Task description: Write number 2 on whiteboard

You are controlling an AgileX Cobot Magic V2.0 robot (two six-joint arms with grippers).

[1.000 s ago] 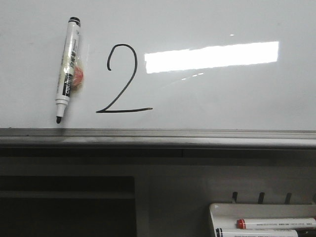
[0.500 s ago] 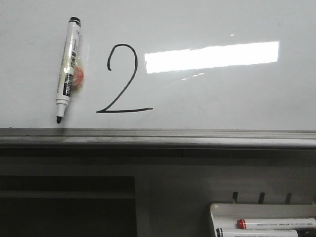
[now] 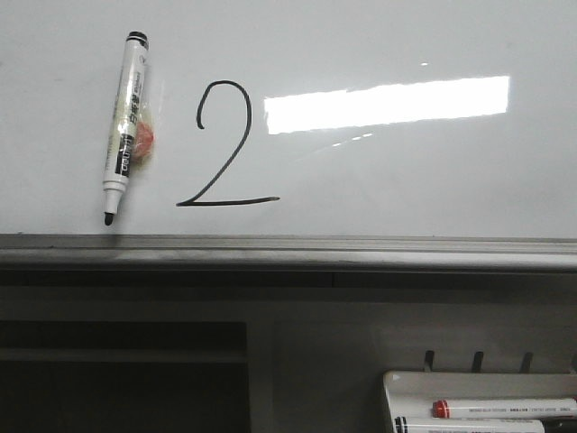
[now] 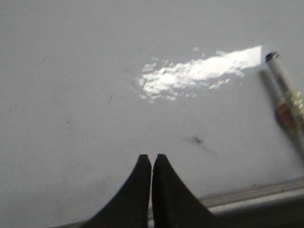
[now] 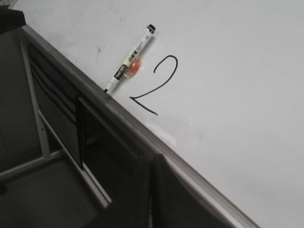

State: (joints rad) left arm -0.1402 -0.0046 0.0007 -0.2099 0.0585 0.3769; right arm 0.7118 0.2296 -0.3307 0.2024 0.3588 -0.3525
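Front view: finished 2 [image 3: 224, 144] on board [image 3: 406, 180], right of uncapped marker [image 3: 123, 126] lying on it, tip near ledge [image 3: 288, 251]. Marker looks light, rigid, smooth; grip mid-barrel. Left gripper [image 4: 151, 159] jaws together, empty; right gripper [image 5: 151, 164] likewise.

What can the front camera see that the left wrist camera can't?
Only the front view shows the number 2 drawn on the board, and the white tray below holding spare markers. Only the left wrist view shows the left gripper, its fingers shut together with nothing between them. Both show the whiteboard, its grey ledge, the bright light reflection and the black marker lying on the board.
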